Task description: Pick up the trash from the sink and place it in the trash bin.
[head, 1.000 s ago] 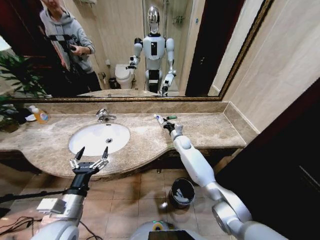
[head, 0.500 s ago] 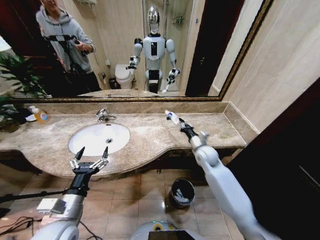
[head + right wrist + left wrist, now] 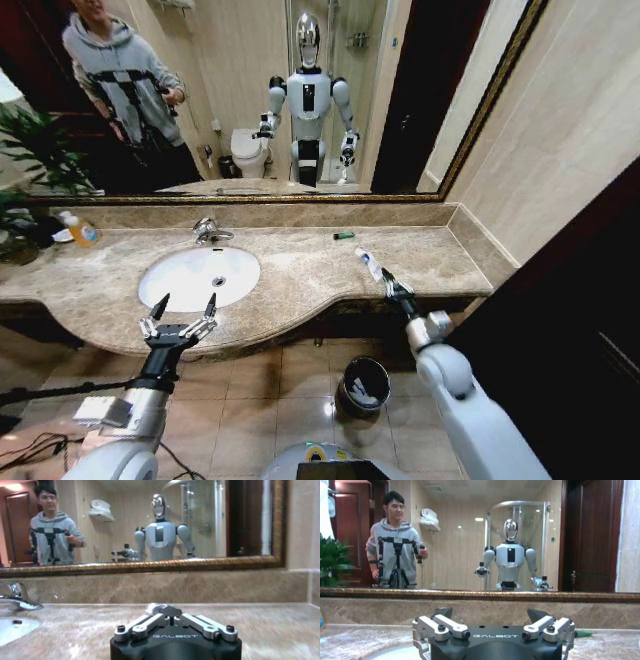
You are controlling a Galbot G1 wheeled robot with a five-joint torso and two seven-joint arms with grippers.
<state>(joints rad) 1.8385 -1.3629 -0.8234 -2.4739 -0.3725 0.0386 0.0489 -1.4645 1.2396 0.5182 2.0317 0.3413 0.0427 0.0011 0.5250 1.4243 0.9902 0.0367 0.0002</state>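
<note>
Head view: marble countertop (image 3: 300, 285), mirrored bathroom.

walls: beige tile (image 3: 560, 130) | mirror (image 3: 250, 100): wide, dark gilt frame, reflects toilet (image 3: 247, 150) and glass shower enclosure | floor (image 3: 260, 385): brown glossy tiles | plant (image 3: 30, 160): green, far left of counter | door (image 3: 590, 330): dark wood, right side

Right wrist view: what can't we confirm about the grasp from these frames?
- Blue-and-white tube in the right gripper: in the right wrist view the closed fingers hide all but a white tip.
- Trash bin contents: head view, too small and dark.
- Green-black piece on the countertop: too small to identify.
- Left gripper, open at the sink edge: basin mostly cut off in the left wrist view.
</note>
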